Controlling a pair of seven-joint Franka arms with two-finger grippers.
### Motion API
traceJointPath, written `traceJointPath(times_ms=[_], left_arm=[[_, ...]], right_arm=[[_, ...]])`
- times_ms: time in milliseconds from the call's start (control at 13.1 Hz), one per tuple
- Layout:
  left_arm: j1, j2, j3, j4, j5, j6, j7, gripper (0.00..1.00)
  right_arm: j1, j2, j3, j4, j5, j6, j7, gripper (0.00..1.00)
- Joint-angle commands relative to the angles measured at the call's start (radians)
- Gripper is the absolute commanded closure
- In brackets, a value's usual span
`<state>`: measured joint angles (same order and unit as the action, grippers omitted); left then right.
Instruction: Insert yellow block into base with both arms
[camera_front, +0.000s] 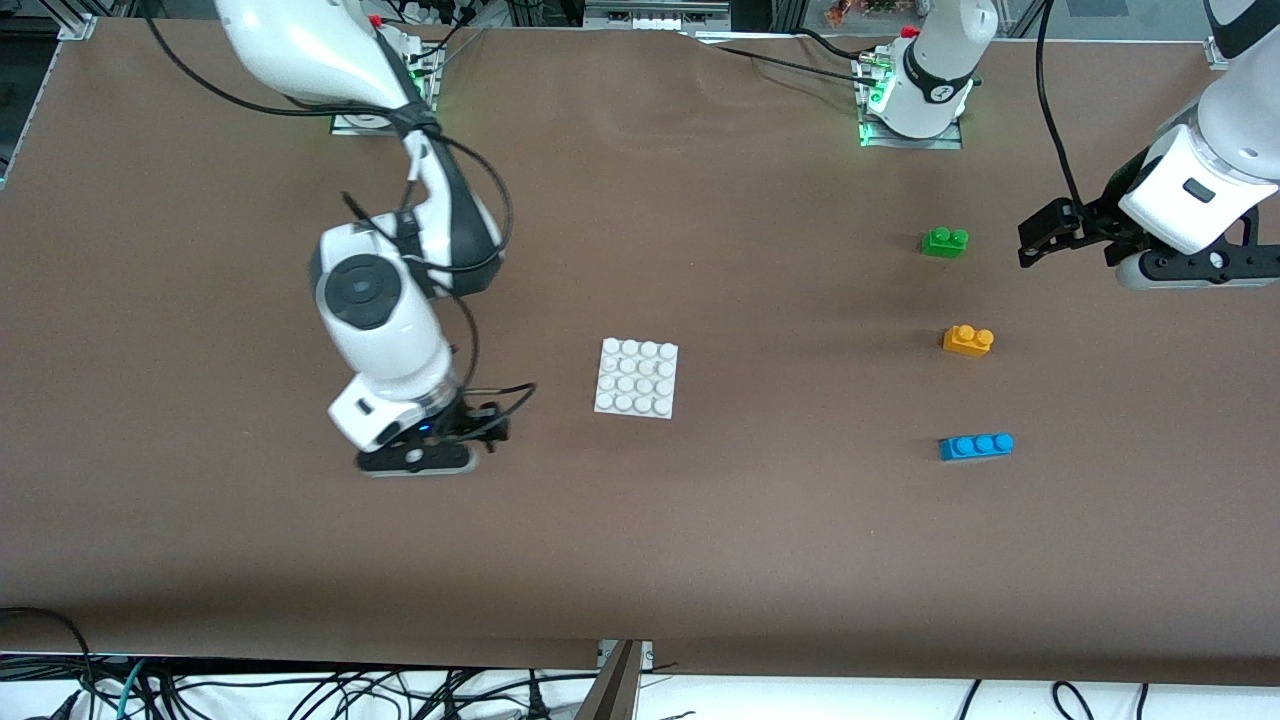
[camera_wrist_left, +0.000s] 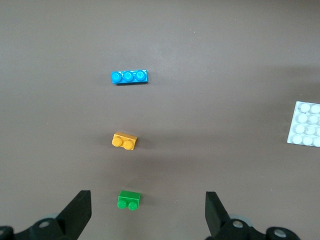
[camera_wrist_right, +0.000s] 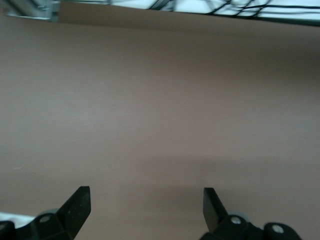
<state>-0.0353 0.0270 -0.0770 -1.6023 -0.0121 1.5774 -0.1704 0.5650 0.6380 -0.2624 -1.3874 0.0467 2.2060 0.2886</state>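
Lying between green brick (camera_front: 944, 242) and blue brick (camera_front: 976, 446), yellow block (camera_front: 968, 341) sits well apart from base (camera_front: 637, 378), toward the left arm's end. Left gripper (camera_front: 1035, 243) hangs near green brick, jaws wide, empty. Right gripper (camera_front: 490, 432) hangs beside base, jaws wide, empty.

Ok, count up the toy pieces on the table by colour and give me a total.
Green two-stud brick: 1
Orange-yellow two-stud brick: 1
Blue three-stud brick: 1
White studded base plate: 1
Total: 4

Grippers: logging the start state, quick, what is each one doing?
Left gripper: open, empty, over the green brick.
Right gripper: open, empty, over bare table.
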Motion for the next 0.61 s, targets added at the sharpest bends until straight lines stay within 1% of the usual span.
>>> traceJointPath(times_ms=[0,76,153,305,382,458,534], left_arm=[[0.000,0.002,-0.001,0.013,0.024,-0.013,0.006,0.00],[0.002,0.001,0.000,0.013,0.024,-0.014,0.008,0.00],[0.002,-0.001,0.000,0.013,0.023,-0.014,0.009,0.00],[0.003,-0.001,0.003,0.010,0.023,-0.019,0.012,0.00],[0.008,-0.001,0.011,0.010,0.024,-0.019,0.015,0.00],[0.024,-0.001,0.019,0.010,0.024,-0.019,0.037,0.00],[0.040,-0.002,0.020,0.010,0.023,-0.019,0.061,0.00]], right_arm=[[-0.063,-0.060,0.015,-0.016,0.001,-0.073,-0.039,0.00],[-0.082,-0.067,0.017,-0.018,0.001,-0.087,-0.066,0.00],[-0.105,-0.101,0.020,-0.030,0.001,-0.103,-0.089,0.00],[-0.167,-0.161,0.031,-0.033,-0.007,-0.179,-0.114,0.00],[-0.215,-0.200,0.058,-0.035,-0.007,-0.224,-0.190,0.00],[-0.270,-0.239,0.087,-0.047,-0.008,-0.253,-0.306,0.00],[-0.305,-0.274,0.100,-0.064,-0.013,-0.255,-0.412,0.00]])
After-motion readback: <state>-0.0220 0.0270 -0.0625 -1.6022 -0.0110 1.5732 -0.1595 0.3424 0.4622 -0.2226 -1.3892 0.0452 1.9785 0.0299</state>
